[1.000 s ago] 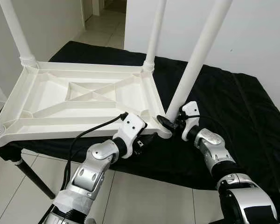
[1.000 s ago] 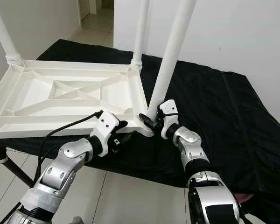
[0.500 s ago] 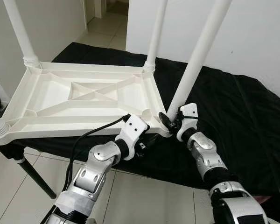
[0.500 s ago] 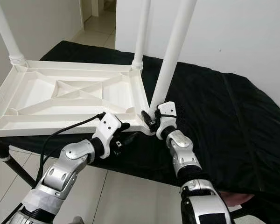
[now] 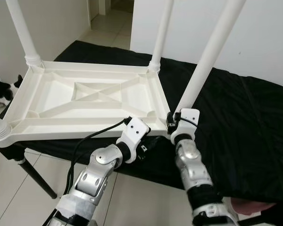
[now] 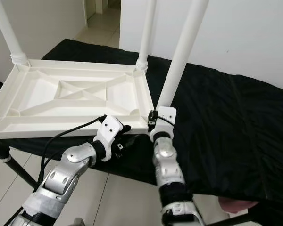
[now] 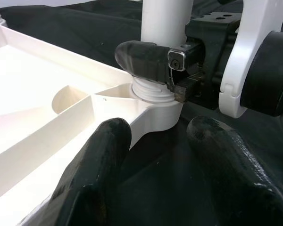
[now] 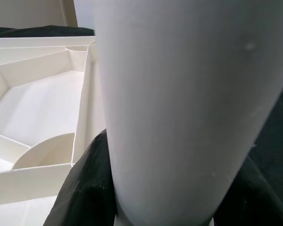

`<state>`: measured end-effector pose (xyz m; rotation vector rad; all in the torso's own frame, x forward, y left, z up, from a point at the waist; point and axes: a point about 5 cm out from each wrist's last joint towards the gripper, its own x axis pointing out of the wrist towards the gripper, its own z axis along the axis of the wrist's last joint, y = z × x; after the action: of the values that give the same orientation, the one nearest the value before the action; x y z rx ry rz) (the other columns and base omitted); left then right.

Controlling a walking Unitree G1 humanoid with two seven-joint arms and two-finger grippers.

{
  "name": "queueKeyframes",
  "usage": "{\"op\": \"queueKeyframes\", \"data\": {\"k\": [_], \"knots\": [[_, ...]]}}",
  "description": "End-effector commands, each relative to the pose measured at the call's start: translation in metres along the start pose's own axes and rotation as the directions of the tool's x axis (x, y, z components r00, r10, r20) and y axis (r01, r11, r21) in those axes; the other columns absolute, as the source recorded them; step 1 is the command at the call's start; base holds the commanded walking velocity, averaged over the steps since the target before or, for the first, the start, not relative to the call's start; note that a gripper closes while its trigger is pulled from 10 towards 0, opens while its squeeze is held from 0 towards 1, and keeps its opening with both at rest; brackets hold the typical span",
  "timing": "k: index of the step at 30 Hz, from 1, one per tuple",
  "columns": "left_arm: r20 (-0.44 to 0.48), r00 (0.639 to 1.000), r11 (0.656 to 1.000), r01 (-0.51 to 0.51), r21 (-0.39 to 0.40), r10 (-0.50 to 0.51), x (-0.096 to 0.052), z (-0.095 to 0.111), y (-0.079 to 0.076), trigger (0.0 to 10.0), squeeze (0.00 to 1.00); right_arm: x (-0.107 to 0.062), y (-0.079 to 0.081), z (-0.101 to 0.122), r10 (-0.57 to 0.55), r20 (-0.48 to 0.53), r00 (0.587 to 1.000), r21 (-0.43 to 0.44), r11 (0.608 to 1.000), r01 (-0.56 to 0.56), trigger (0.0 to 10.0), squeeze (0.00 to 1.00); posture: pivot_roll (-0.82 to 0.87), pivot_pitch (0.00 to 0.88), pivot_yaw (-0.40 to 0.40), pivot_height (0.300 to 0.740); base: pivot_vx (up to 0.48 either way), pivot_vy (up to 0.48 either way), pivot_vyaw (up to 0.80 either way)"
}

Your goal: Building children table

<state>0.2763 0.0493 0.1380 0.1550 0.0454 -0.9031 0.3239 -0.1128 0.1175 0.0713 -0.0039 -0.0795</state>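
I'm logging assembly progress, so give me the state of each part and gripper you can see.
White plastic tabletop: upside down on black cloth.
Near-right white tubular leg: upright, base in corner socket.
Right gripper: shut on that leg's base.
Left gripper: open, beside the corner.

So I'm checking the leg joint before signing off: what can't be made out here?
- Thread seating of the near leg: left wrist view, covered by the right gripper.
- Leg tops: eye views, cut off by the upper edge.
- Tabletop near-left corner: left eye view, cut off by the frame edge.
- Left gripper contact with the rim: unclear.
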Motion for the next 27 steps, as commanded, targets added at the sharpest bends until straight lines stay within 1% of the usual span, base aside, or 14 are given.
{"op": "queueKeyframes", "data": {"k": [1, 2, 3, 4, 11, 12, 13, 14, 15, 21, 22, 23, 26, 27], "knots": [[-0.003, 0.999, 0.999, -0.035, 0.003, 0.036, 0.001, -0.001, -0.001, 10.0, 0.0, -0.008, -0.004, -0.02, -0.013, -0.103, 0.995, -0.004, 1.0, 0.012, 10.0, 0.0, -0.01, 0.0, -0.102, 0.74, 0.0, 0.0, 0.0], [-0.003, 0.999, 0.999, -0.035, 0.003, 0.035, 0.001, -0.001, -0.001, 10.0, 0.0, -0.008, -0.004, -0.019, -0.008, -0.101, 0.995, 0.007, 1.0, 0.009, 10.0, 0.65, -0.01, 0.0, -0.102, 0.74, 0.0, 0.0, 0.0], [-0.003, 0.999, 0.999, -0.035, 0.003, 0.035, 0.001, -0.001, -0.001, 10.0, 0.0, -0.008, -0.004, -0.019, -0.008, -0.101, 0.995, 0.007, 1.0, 0.009, 10.0, 0.65, -0.01, 0.0, -0.102, 0.74, 0.0, 0.0, 0.0], [-0.002, 0.999, 0.999, -0.036, 0.003, 0.036, 0.001, -0.001, -0.002, 10.0, 0.0, -0.008, -0.004, -0.017, -0.003, -0.092, 0.996, 0.017, 1.0, 0.005, 10.0, 1.0, -0.01, 0.0, -0.103, 0.74, 0.0, 0.0, 0.0], [-0.001, 0.999, 0.999, -0.047, 0.002, 0.047, 0.0, -0.001, 0.001, 10.0, 0.0, -0.008, -0.004, -0.01, 0.049, -0.06, 0.997, 0.045, 0.998, -0.046, 10.0, 1.0, -0.01, 0.0, -0.106, 0.74, 0.0, 0.0, 0.0], [-0.001, 0.999, 0.999, -0.053, 0.003, 0.053, 0.0, -0.001, 0.002, 10.0, 0.0, -0.006, -0.007, -0.007, 0.111, -0.043, 0.993, 0.052, 0.993, -0.109, 10.0, 1.0, -0.01, 0.0, -0.109, 0.74, 0.0, 0.0, 0.0], [-0.001, 0.999, 0.999, -0.054, 0.003, 0.054, 0.0, -0.001, 0.002, 10.0, 0.0, -0.006, -0.008, -0.006, 0.145, -0.037, 0.989, 0.045, 0.989, -0.144, 10.0, 0.76, -0.01, 0.0, -0.11, 0.74, 0.0, 0.0, 0.0], [-0.001, 0.999, 0.999, -0.054, 0.003, 0.054, 0.0, -0.001, 0.002, 10.0, 0.0, -0.006, -0.008, -0.006, 0.145, -0.037, 0.989, 0.045, 0.989, -0.144, 10.0, 0.76, -0.01, 0.0, -0.11, 0.74, 0.0, 0.0, 0.0], [0.0, 0.998, 0.998, -0.055, 0.003, 0.055, 0.0, 0.0, 0.002, 10.0, 0.0, -0.005, -0.009, -0.004, 0.172, -0.029, 0.985, 0.034, 0.985, -0.171, 10.0, 0.0, -0.01, 0.0, -0.108, 0.74, 0.0, 0.0, 0.0], [0.005, 0.998, 0.998, -0.059, 0.004, 0.059, 0.0, 0.002, 0.004, 10.0, 0.0, 0.005, -0.023, 0.001, 0.292, -0.016, 0.956, -0.027, 0.956, -0.292, 10.0, 0.0, -0.01, 0.0, -0.103, 0.74, 0.0, 0.0, 0.0], [0.007, 0.998, 0.998, -0.058, 0.004, 0.058, 0.0, 0.002, 0.005, 10.0, 0.0, 0.007, -0.024, 0.004, 0.345, -0.009, 0.939, -0.041, 0.938, -0.345, 10.0, 0.0, -0.01, 0.0, -0.099, 0.74, 0.0, 0.0, 0.0], [0.007, 0.998, 0.998, -0.058, 0.004, 0.058, 0.0, 0.002, 0.005, 10.0, 0.0, 0.007, -0.024, 0.004, 0.345, -0.009, 0.939, -0.041, 0.938, -0.345, 10.0, 0.0, -0.01, 0.0, -0.099, 0.74, 0.0, 0.0, 0.0], [0.011, 0.999, 0.999, -0.041, 0.004, 0.04, 0.0, 0.004, 0.005, 10.0, 0.0, 0.013, -0.024, 0.008, 0.468, -0.003, 0.884, -0.083, 0.881, -0.466, 10.0, 0.0, -0.01, 0.0, -0.093, 0.74, 0.0, 0.0, 0.0], [0.011, 0.999, 0.999, -0.041, 0.004, 0.04, 0.0, 0.004, 0.005, 10.0, 0.0, 0.013, -0.024, 0.008, 0.468, -0.003, 0.884, -0.083, 0.881, -0.466, 10.0, 0.0, -0.01, 0.0, -0.093, 0.74, 0.0, 0.0, 0.0]]}}
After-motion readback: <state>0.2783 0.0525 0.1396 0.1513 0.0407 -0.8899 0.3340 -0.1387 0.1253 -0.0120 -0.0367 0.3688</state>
